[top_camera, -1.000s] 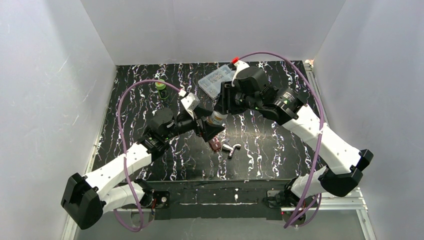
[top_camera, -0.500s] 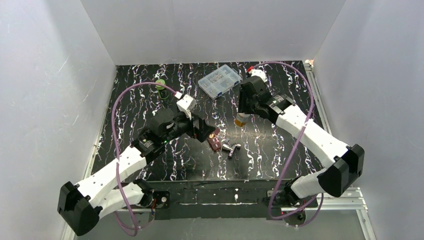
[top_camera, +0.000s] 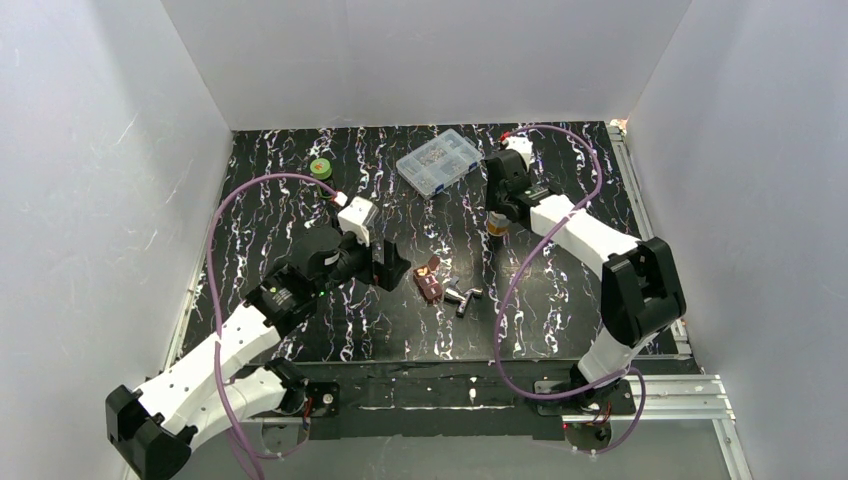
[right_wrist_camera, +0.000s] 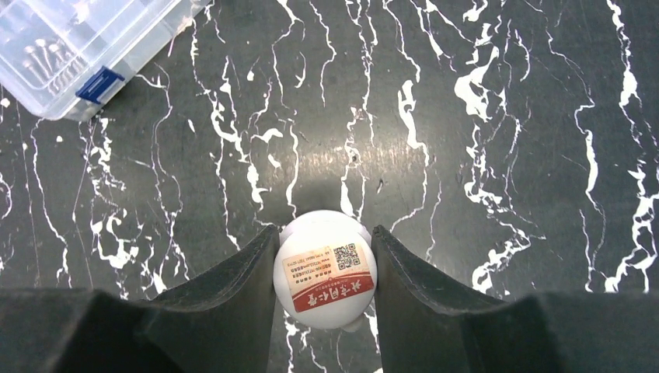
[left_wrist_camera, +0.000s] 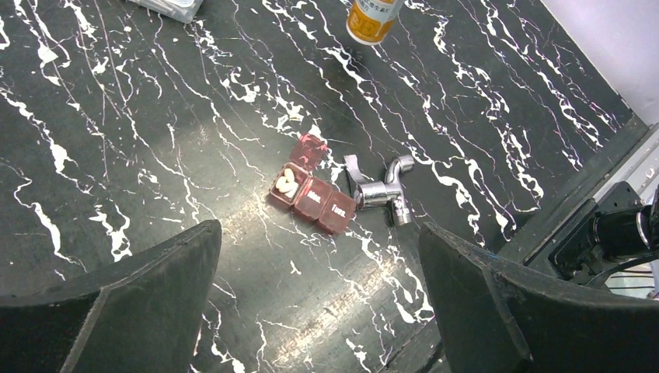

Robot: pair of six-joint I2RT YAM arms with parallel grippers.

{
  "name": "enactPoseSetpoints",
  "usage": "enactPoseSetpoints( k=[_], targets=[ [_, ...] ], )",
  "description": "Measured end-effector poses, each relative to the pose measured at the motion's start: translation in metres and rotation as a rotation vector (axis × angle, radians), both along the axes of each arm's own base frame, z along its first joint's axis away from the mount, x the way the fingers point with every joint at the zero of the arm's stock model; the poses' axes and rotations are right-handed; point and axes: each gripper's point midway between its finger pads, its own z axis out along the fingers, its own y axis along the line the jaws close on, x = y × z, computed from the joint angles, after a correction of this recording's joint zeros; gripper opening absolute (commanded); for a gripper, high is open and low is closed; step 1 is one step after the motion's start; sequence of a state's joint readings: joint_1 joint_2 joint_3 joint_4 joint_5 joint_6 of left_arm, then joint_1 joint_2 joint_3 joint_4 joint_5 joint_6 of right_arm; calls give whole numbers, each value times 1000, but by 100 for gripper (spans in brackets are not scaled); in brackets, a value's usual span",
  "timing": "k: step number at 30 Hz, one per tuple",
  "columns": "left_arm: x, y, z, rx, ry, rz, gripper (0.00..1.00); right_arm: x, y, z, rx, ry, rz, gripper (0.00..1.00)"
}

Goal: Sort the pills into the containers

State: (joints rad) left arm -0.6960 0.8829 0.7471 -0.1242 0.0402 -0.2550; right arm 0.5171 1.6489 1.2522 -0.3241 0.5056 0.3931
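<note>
The dark red-brown pill case (left_wrist_camera: 315, 194) lies mid-table, one end lid (left_wrist_camera: 312, 149) flipped up, pale pills (left_wrist_camera: 286, 184) in the open compartment. In the top view the case (top_camera: 430, 284) sits just right of my left gripper (top_camera: 397, 271). My left gripper (left_wrist_camera: 317, 233) is open wide and empty, its jaws short of the case. My right gripper (right_wrist_camera: 325, 230) is shut on an upright orange pill bottle (right_wrist_camera: 326, 268) with a red and orange label on its white cap. From above, the right gripper (top_camera: 497, 215) and bottle (top_camera: 497, 228) are at the back right, apart from the case.
A shiny silver tap fitting (top_camera: 462, 297) lies right beside the case. A clear compartment box (top_camera: 438, 162) stands at the back, near the right gripper. A green-capped bottle stands at the back left. White walls enclose the black marbled table (top_camera: 560, 300).
The right arm carried the bottle from above the case to the back right and lower. The left gripper drew back to the left, away from the case, still open.
</note>
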Motion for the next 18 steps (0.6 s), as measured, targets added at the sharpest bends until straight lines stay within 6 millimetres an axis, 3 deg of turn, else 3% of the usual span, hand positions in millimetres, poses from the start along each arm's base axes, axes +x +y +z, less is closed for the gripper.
enactPoseSetpoints(
  k=[3, 7, 10, 13, 18],
  targets=[
    [-2, 3, 2, 0, -3, 6, 98, 11, 0, -7, 5, -15, -5, 43],
    [-3, 4, 1, 3, -1, 7, 98, 19, 1, -18, 3, -15, -9, 74],
    [-3, 4, 1, 4, 0, 7, 98, 18, 0, -23, 3, -16, -10, 89],
    [-3, 4, 0, 4, 1, 7, 98, 18, 0, -24, 6, -18, -11, 97],
    [-2, 3, -4, 14, 11, 6, 98, 18, 0, -26, 10, -18, -15, 98]
  ],
)
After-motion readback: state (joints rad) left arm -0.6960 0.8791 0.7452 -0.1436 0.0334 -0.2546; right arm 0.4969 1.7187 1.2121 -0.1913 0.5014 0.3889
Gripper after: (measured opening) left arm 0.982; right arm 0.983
